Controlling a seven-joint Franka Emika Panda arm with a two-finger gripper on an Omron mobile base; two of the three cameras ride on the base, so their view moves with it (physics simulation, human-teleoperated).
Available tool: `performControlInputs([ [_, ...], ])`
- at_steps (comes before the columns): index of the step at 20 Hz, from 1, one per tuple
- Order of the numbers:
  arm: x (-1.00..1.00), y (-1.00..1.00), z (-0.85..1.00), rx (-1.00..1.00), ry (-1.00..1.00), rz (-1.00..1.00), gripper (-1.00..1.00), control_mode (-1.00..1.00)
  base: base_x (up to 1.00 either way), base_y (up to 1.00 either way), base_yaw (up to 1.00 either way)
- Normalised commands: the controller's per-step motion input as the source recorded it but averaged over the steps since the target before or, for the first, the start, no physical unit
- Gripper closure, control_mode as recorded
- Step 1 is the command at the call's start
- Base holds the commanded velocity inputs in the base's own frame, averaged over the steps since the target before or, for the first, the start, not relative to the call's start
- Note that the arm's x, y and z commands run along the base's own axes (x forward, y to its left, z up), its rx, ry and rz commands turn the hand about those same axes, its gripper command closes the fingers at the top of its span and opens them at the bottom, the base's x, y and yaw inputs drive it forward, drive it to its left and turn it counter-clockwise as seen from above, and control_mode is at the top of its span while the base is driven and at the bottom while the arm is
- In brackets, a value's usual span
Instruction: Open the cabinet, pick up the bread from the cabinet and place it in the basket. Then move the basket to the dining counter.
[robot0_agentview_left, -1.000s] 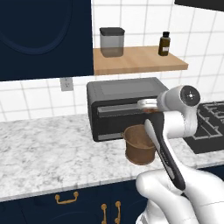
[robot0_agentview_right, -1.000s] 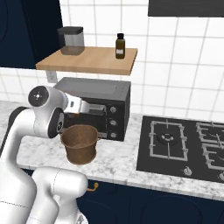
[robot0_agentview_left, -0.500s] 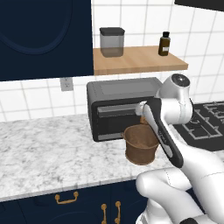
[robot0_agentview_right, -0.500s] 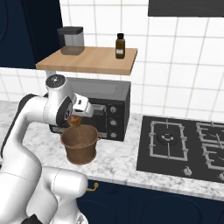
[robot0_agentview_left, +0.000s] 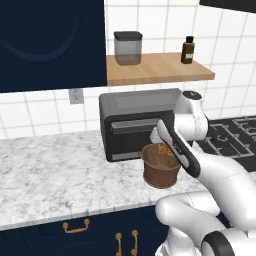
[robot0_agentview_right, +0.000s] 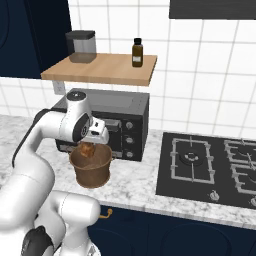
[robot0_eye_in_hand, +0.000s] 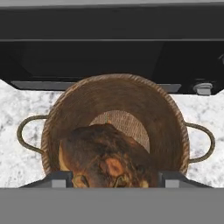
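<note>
The brown woven basket (robot0_agentview_left: 160, 173) (robot0_agentview_right: 91, 169) (robot0_eye_in_hand: 118, 83) stands on the marble worktop in front of the black oven. My gripper (robot0_agentview_left: 163, 147) (robot0_agentview_right: 89, 146) (robot0_eye_in_hand: 114, 178) hangs straight over its mouth, pointing down, shut on the bread (robot0_agentview_left: 164, 149) (robot0_agentview_right: 88, 149) (robot0_eye_in_hand: 107, 159). The bread is a dark brown loaf chunk that sits at about rim height, between the two fingertips (robot0_eye_in_hand: 61, 177) and above the basket's floor. The navy cabinet (robot0_agentview_left: 50, 40) (robot0_agentview_right: 35, 35) is at the upper left, its door flat. The dining counter is out of view.
A black countertop oven (robot0_agentview_left: 132, 125) (robot0_agentview_right: 122, 122) stands right behind the basket. The wooden shelf (robot0_agentview_left: 155, 70) above carries a grey canister (robot0_agentview_left: 127, 47) and a brown bottle (robot0_agentview_left: 188, 50). A black hob (robot0_agentview_right: 210, 170) lies to the right. Bare marble worktop (robot0_agentview_left: 55, 175) stretches left.
The hand has come down from higher above the basket and now hangs over its mouth with the bread between the fingers. The basket has stayed put.
</note>
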Motion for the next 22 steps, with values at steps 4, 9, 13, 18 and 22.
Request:
performControlInputs([
  [4, 0.25, 0.01, -0.64, 0.0, 0.24, 0.05, 1.0, -1.0, 0.0, 0.0, 0.0],
  [9, 0.21, 0.0, -0.49, 0.0, 0.17, 0.02, 1.0, -1.0, 0.0, 0.0, 0.0],
  [13, 0.23, 0.0, -0.27, 0.0, 0.0, 0.0, 1.0, -1.0, 0.0, 0.0, 0.0],
  [18, 0.35, 0.0, -0.23, 0.0, -0.01, 0.0, 1.0, -1.0, 0.0, 0.0, 0.0],
  [22, 0.52, 0.0, -0.22, 0.0, 0.0, 0.0, 1.0, -1.0, 0.0, 0.0, 0.0],
])
